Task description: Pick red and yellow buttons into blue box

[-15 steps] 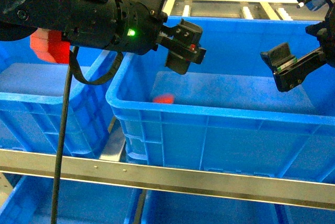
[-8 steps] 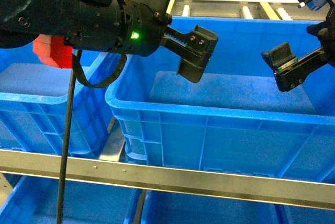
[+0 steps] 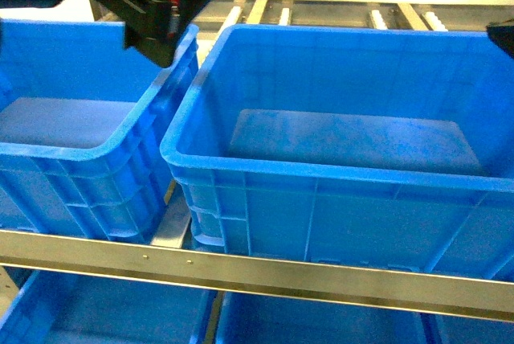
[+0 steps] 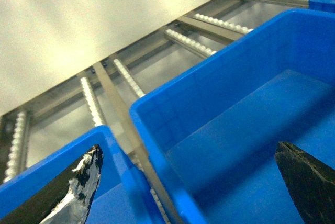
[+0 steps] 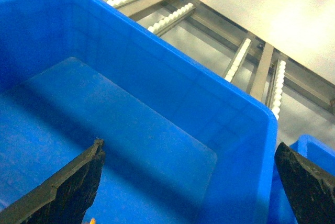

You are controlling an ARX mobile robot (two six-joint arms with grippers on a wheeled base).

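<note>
Our left gripper (image 4: 188, 182) spread wide over the blue box (image 3: 321, 175), our right gripper (image 5: 188, 182) likewise released, both empty-fingered.

The large blue box (image 3: 337, 191) sits upright on the rack, open-topped, just beside a second blue bin on its left. No red or yellow button shows in the head view.

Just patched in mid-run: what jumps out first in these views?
The big blue box fills the centre and right of the head view, with no button visible on its floor. A second blue bin sits tight against its left side. The left gripper hangs at top left above that bin; both wrist views show open fingers with nothing between them.
</note>
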